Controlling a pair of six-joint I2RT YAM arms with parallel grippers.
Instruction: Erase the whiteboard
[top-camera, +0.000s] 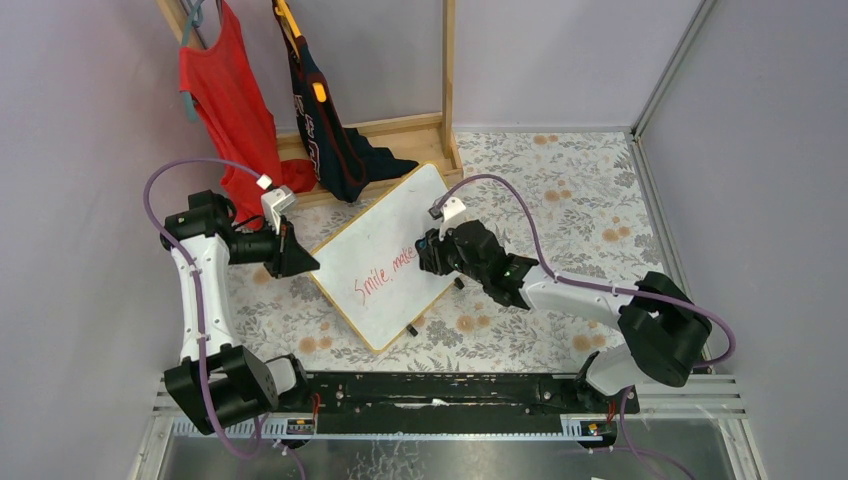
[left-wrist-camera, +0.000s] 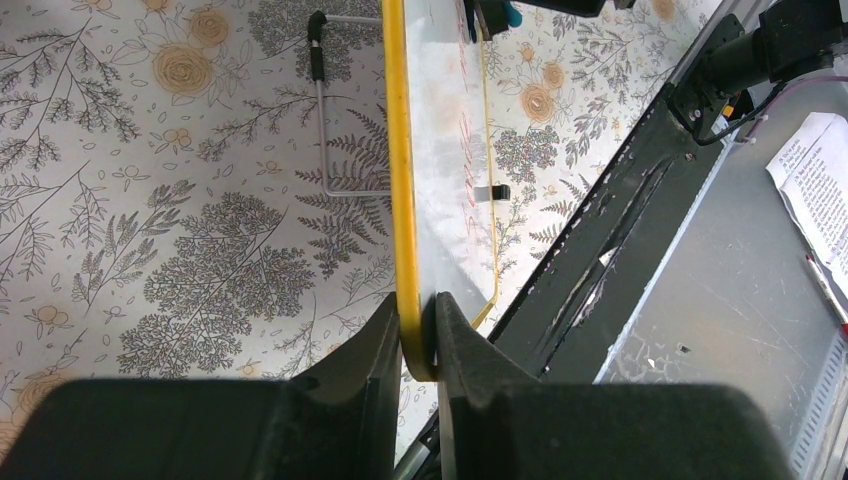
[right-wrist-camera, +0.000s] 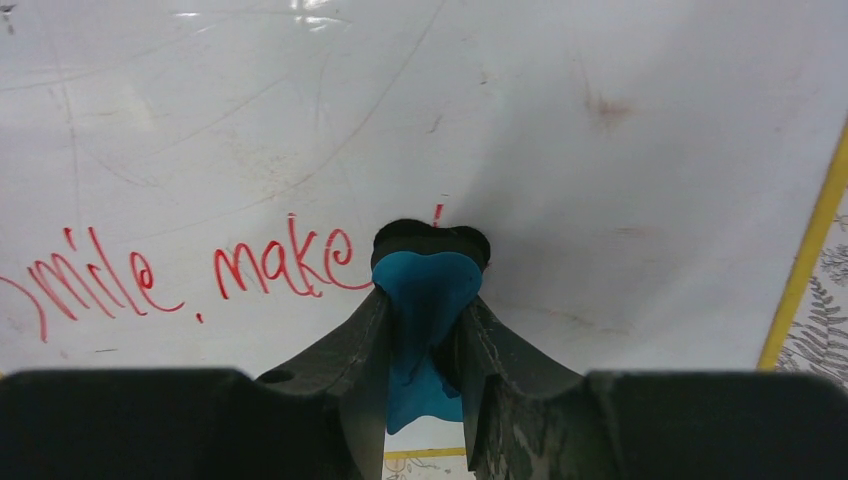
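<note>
The whiteboard (top-camera: 385, 255) lies tilted on the floral table, with red writing "Smile. make" (top-camera: 385, 272) across it. My left gripper (top-camera: 298, 262) is shut on the board's left wooden frame edge (left-wrist-camera: 402, 230); both fingers pinch it. My right gripper (top-camera: 430, 252) is shut on a blue eraser (right-wrist-camera: 428, 290) with a black pad, pressed on the board (right-wrist-camera: 600, 150) just right of the red word "make" (right-wrist-camera: 285, 265). A small red mark (right-wrist-camera: 437, 212) shows above the eraser.
A wooden rack (top-camera: 445, 90) with a red garment (top-camera: 225, 110) and a dark garment (top-camera: 320, 120) stands at the back left. Grey walls close in on both sides. The black arm rail (top-camera: 440, 390) runs along the near edge. A paper sheet (left-wrist-camera: 815, 170) lies beyond the rail.
</note>
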